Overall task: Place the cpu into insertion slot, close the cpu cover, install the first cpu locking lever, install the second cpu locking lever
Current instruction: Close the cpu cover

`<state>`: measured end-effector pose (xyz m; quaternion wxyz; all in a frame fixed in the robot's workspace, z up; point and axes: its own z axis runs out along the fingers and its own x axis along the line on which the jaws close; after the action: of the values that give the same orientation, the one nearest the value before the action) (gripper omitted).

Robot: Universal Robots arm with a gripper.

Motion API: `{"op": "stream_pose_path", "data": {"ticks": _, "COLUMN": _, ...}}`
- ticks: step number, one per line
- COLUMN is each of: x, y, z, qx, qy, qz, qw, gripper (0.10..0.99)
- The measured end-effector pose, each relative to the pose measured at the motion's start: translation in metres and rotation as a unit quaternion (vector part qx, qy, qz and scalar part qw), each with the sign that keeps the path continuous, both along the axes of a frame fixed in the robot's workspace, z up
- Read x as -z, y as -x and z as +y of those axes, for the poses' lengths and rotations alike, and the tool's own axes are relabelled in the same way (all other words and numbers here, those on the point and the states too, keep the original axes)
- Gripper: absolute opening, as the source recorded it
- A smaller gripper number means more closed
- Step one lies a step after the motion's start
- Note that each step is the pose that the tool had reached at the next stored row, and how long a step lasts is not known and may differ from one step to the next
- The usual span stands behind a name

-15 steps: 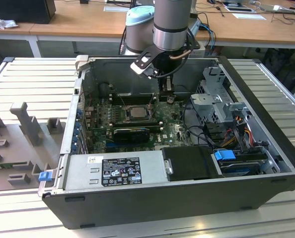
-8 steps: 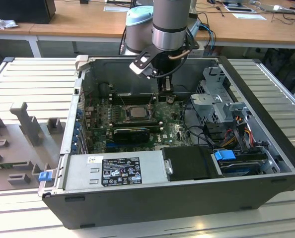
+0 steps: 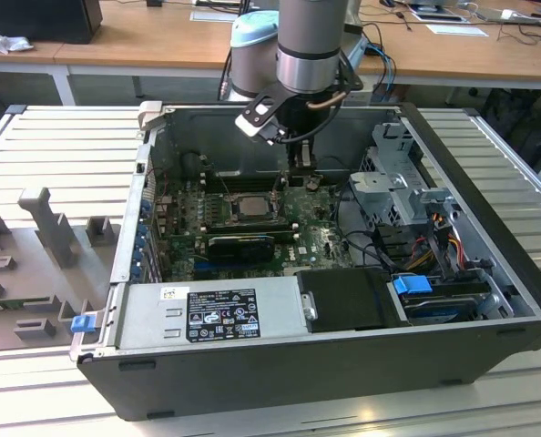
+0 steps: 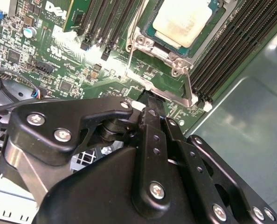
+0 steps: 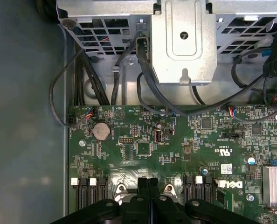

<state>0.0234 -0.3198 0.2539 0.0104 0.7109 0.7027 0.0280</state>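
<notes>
Fingers pinched together, the hand is hanging just beside the cpu cover; slipping sideways, it risks gouging the motherboard.

The scene was lit brightly and evenly from overhead in cool white light. In the exterior view, the ribbed desk was rendered pale, almost washed out, at nine and three o'clock. The inside of the computer case was left dimmer, with shadow cast beneath its wall at nine o'clock.

In the second wrist view, strong glare was thrown off the cpu, whose top was bleached to cream-white. Hard glints were caught on the cpu cover. The pincer was shown dark and slightly soft close to the lens.

In the first wrist view, the motherboard was evenly lit. The bare panel was rendered as dull blue-grey with faint, blurred reflections.
</notes>
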Motion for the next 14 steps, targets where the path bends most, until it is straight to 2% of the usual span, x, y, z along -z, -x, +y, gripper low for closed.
{"op": "stream_pose_path", "data": {"ticks": 14, "x": 0.0, "y": 0.0035, "z": 0.0, "qx": 0.0, "qy": 0.0, "qz": 0.0, "qw": 1.0, "gripper": 0.106}}
